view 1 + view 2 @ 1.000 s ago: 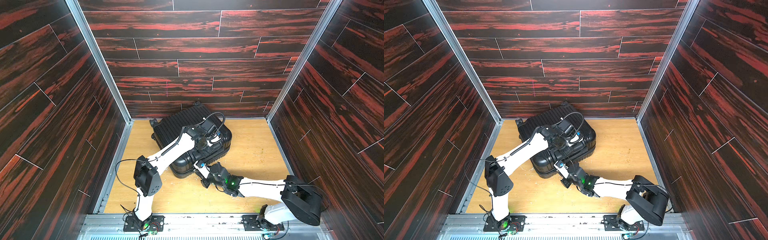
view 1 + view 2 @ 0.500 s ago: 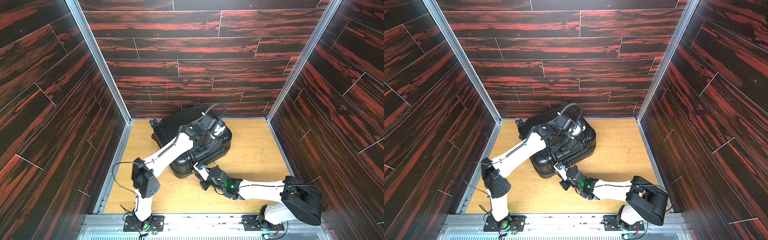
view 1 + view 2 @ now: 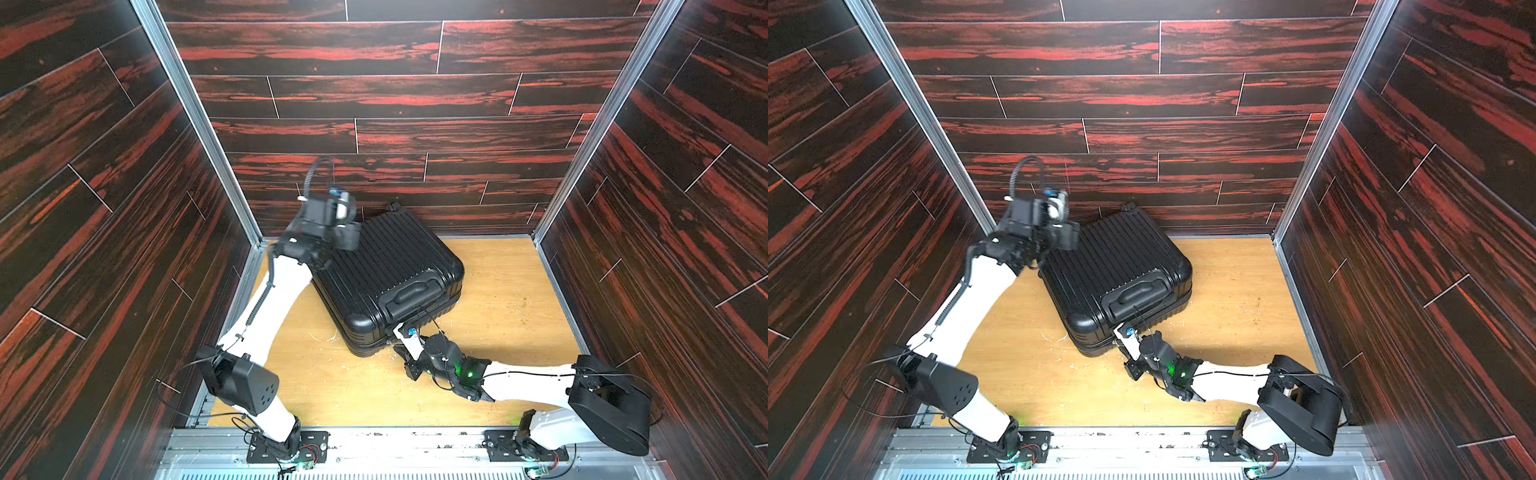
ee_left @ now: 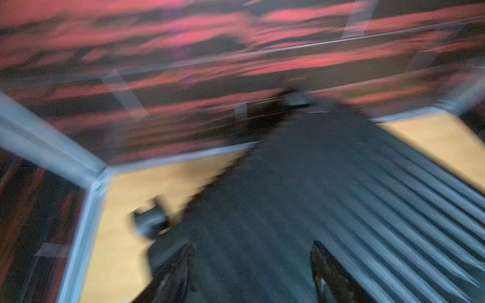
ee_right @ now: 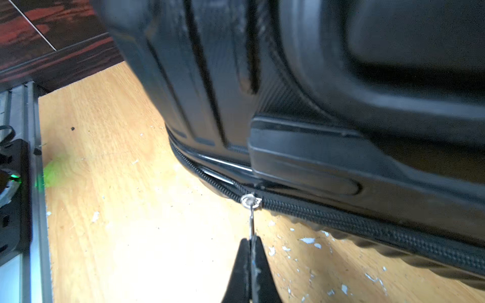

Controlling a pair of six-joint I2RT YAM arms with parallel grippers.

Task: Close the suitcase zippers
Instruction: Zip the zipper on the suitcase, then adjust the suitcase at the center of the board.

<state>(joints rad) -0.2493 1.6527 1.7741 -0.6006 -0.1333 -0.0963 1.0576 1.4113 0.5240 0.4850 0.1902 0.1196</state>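
Walls [image 3: 374, 104]: dark planks streaked with red on three sides, boxing everything in.
Floor [image 3: 511, 291]: pale wood, flecked white near the case.
Suitcase [image 3: 386, 266]: black and ribbed, lying flat and skewed toward the back left corner of the floor. In both top views the left arm hides its far left corner.
Left arm [image 3: 278, 299]: leans in over that corner, and its wrist view is smeared with blur.
Right arm [image 3: 528, 376]: lies low along the floor and reaches the case's near edge.
Left gripper [image 4: 252, 245]: fingers well apart with nothing between them, over the ribbed shell. The blur hides whether they touch it.
Right gripper [image 5: 251, 244]: pinched tight on the zipper pull.
Handle [image 3: 415, 293]: on the near side face, just above the right gripper.
Zipper track [image 5: 367, 225]: joined on one side of the slider, gaping on the other.
Wheel [image 3: 392, 205]: one pokes up at the far corner.
Zipper pull [image 5: 251, 223]: a thin silver tab, its end lost between the fingertips.
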